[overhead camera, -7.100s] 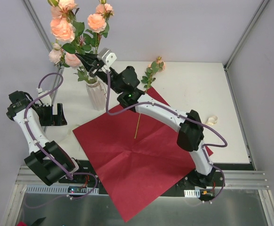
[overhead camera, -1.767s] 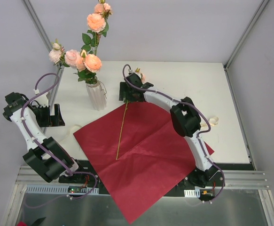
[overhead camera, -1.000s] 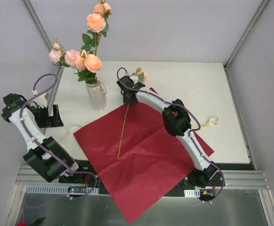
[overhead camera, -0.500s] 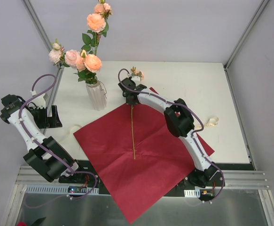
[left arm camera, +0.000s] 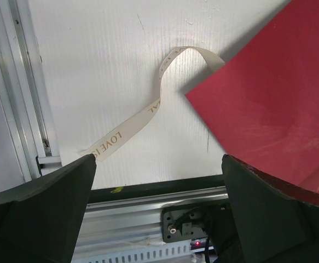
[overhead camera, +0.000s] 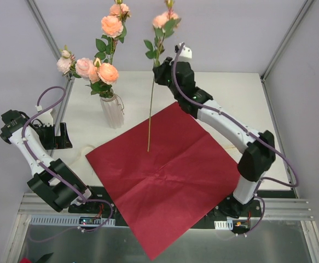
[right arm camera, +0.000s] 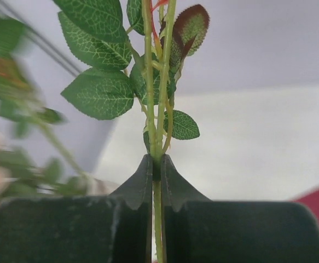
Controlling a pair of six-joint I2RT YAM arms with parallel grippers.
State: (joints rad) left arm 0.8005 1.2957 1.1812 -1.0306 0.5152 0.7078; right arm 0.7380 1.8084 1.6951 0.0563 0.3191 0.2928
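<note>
A long-stemmed pink rose hangs upright above the red paper sheet, its bloom near the top of the overhead view. My right gripper is shut on the rose stem just below the leaves, the stem pinched between both fingers. A white ribbed vase with several pink roses stands to the left of the held flower. My left gripper is open at the table's left edge, holding nothing, above a cream ribbon printed with letters.
A corner of the red sheet reaches beside the ribbon. A second cream ribbon lies at the table's right side. Metal frame rails run along the table's left and near edges.
The right arm lifted the rose off the red sheet and raised it high, so the stem now hangs vertically. The left arm has stayed in place.
</note>
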